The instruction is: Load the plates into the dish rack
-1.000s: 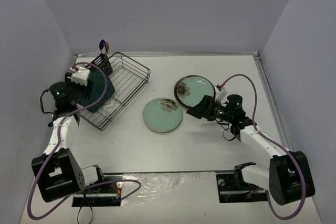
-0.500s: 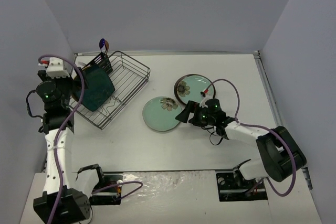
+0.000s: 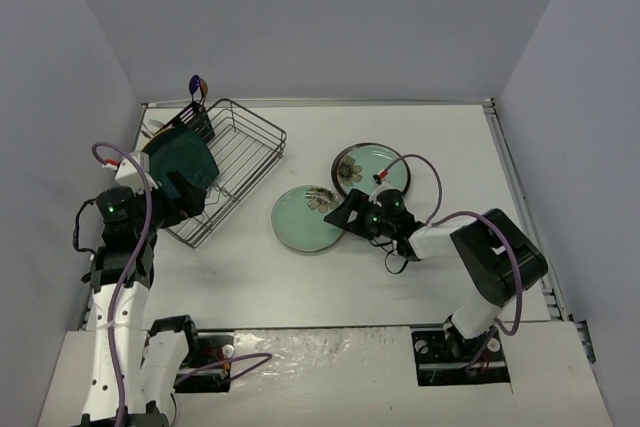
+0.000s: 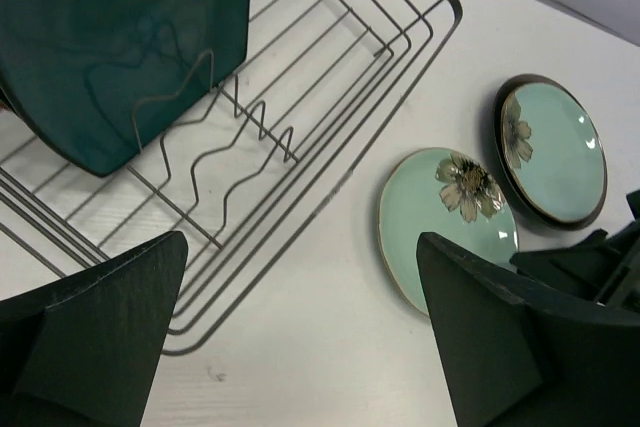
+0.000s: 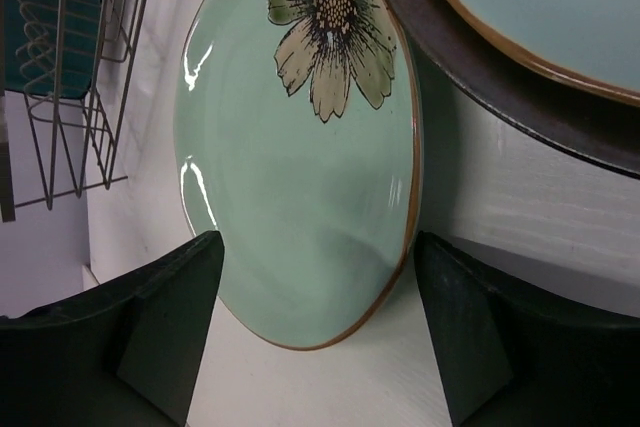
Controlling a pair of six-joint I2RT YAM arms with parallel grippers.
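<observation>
Green plate [image 5: 300, 147], rt tool [image 5: 315, 247] wide open, empty

Flowered green plate [image 5: 300, 177] within wide-spread right claw [image 5: 315, 252]

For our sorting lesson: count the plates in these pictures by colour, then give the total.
Dark teal plate: 1
Pale green flower plates: 2
Dark plate under a flower plate: 1
Total: 4

Teal plate [image 4: 110, 37] cropped top-left, stacked plates [image 5: 540, 17] cropped right
</observation>
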